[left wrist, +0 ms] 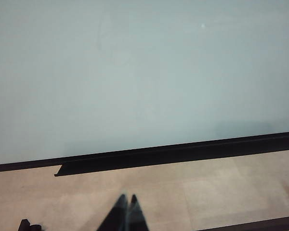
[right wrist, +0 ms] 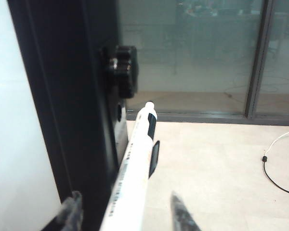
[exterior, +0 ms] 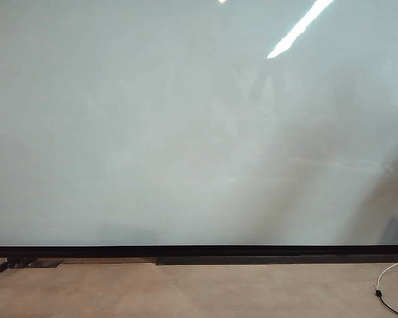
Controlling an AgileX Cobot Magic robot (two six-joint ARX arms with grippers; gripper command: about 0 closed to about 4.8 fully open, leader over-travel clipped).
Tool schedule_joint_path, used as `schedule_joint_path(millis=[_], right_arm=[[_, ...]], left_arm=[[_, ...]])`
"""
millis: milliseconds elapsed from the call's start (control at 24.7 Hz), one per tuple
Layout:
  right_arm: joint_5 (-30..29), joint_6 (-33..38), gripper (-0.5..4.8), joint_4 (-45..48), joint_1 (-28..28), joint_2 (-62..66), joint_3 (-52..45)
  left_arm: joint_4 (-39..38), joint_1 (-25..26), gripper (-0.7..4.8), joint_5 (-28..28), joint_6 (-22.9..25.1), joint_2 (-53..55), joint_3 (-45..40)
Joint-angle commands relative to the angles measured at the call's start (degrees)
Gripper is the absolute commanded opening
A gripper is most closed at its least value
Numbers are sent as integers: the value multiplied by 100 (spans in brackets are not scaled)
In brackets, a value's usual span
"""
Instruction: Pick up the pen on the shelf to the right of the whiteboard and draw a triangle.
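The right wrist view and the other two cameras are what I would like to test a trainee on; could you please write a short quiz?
1. True or false: something is already drawn on the whiteboard.
2. Where is the pen relative to the right gripper? A: between its fingers, which stand apart on either side of it. B: pressed tip-first against the board. C: nowhere near the fingers.
3. In the left wrist view, how do the fingertips of the left gripper stand?

Key: 1 false, the board is blank. 2 A. 3 Together, shut, with nothing between them.
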Motion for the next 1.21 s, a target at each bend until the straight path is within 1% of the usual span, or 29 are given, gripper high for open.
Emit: schedule_joint_path(millis=[40, 1213], right_arm=[[-31, 24, 229, 151, -4, -28, 17], [-31, 42, 229, 245, 39, -33, 103]], left_arm=[[37, -2, -5, 0, 4, 0, 20], [37, -2, -5, 0, 4, 0, 20]])
